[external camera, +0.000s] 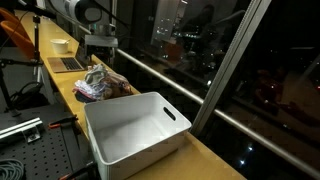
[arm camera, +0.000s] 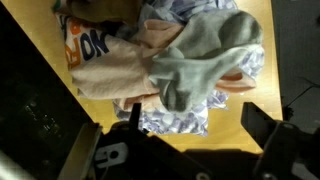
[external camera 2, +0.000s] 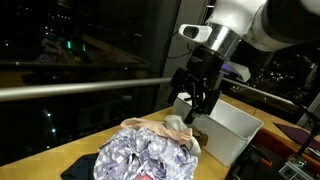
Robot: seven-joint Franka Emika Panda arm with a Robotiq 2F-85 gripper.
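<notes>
Two letters [arm camera: 92,46], seemingly "NO", on crumpled cloth [arm camera: 112,72]

Dim indoor light against black night windows with glare specks; the wrist view is soft and blurred below.

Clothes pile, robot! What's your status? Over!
Hand open, holding nothing, just above clothes pile. White bin sits beside pile, not blocking. Over.
</notes>
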